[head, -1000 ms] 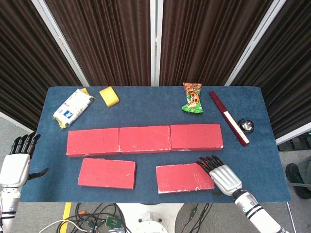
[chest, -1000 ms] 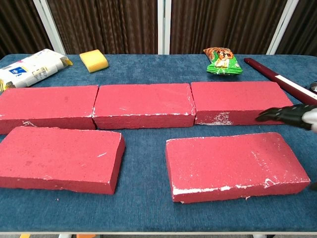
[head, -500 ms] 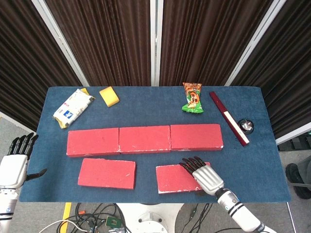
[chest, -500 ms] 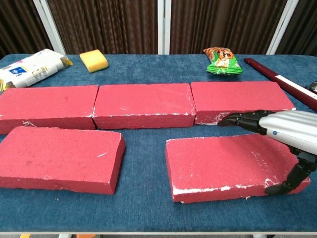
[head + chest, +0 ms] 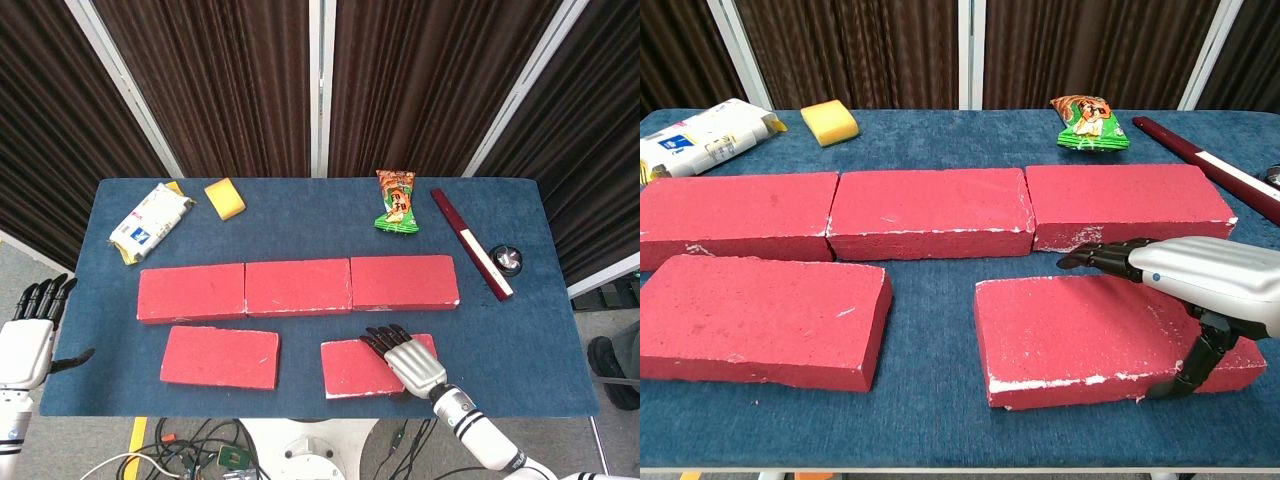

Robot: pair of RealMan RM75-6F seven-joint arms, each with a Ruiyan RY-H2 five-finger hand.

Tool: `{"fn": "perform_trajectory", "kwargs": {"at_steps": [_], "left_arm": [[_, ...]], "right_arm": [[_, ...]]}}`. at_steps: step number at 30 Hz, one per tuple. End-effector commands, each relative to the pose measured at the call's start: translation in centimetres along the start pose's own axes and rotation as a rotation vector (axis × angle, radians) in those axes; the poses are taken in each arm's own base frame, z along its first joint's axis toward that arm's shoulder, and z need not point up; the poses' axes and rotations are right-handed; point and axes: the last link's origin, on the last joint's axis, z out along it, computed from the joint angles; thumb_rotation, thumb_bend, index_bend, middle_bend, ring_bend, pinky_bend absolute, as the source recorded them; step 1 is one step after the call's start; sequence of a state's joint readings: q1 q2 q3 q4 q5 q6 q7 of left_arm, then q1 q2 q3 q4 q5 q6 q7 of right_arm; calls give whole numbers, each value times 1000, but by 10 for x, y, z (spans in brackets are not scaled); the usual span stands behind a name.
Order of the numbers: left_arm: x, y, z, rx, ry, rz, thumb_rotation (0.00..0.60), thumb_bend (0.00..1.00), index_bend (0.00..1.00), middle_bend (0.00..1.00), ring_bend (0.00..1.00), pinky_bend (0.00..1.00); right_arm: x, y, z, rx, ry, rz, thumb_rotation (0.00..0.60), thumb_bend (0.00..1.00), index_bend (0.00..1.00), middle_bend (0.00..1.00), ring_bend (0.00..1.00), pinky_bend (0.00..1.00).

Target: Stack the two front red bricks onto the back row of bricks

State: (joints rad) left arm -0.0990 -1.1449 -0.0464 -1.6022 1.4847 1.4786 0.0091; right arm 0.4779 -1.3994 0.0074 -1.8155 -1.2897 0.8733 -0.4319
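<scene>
Since the earlier frame, the right robot hand [image 5: 1200, 285] has been carried leftward over the front right brick [image 5: 1090, 335], fingers spread across its top, thumb at its near edge, positioned for grasping. Nothing is held yet; the back row [image 5: 297, 286] remains unstacked.

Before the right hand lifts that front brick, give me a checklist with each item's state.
1. Right hand over the front right brick: ok, fingers reach across its top, thumb down at the near edge.
2. Firm grip: not ok, the hand is still open.
3. Back right brick bare on top: ok.
4. Snack bag and dark red stick away from the back row: ok.
5. Left hand off the table edge, holding nothing: ok.
6. Front left brick stacked: not ok, lying on the table.
</scene>
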Motion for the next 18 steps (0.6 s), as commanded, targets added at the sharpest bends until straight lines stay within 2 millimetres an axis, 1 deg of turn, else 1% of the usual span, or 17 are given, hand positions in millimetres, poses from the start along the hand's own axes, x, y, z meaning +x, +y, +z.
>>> {"fn": "perform_trajectory", "kwargs": {"at_steps": [1, 7, 18], "left_arm": [[-1, -1, 0, 3, -3, -1, 600, 0, 2, 0, 0, 0], [-1, -1, -1, -8, -7, -4, 600, 0, 2, 0, 0, 0], [0, -1, -1, -10, -8, -6, 600, 0, 2, 0, 0, 0]], "right_arm": [[0, -1, 8, -6, -5, 4, 600, 0, 0, 0, 0, 0], [-3, -2, 17, -16, -38, 0, 600, 0, 0, 0, 0, 0], [-6, -1, 23, -42, -36, 2, 600, 0, 0, 0, 0, 0]]}}
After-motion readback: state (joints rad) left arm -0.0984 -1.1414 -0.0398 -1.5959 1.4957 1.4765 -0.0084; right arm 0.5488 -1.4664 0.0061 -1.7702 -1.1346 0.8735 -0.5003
